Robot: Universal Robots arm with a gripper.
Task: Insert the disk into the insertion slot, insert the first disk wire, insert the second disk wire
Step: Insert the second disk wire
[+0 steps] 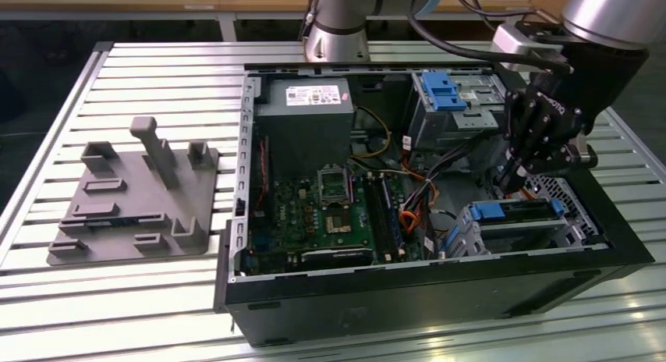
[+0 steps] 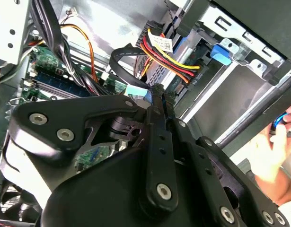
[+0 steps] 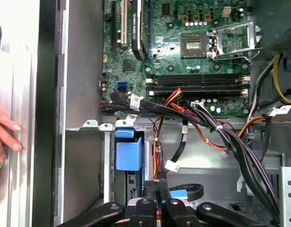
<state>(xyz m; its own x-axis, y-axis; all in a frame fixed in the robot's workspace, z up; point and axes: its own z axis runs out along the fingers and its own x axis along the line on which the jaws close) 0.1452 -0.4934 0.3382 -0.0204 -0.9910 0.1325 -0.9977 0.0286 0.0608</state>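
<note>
Clenched gripper (image 1: 517, 180) is hovering right of frame above the seated disk (image 1: 517, 211); wire insertion needs careful alignment.

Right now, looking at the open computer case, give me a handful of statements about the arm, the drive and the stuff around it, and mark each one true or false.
1. The gripper hangs inside the open computer case. True.
2. The disk lies out on the slatted table. False: it sits in the insertion slot, inside the case at the exterior view's right.
3. The gripper's fingers are pressed together. True.
4. The grey fixture plate sits inside the case. False: it rests on the table beside the case, at the exterior view's left.
5. A hand rests just outside the case wall in the first wrist view. True.
6. The motherboard is covered by a panel. False: it lies exposed.
</note>
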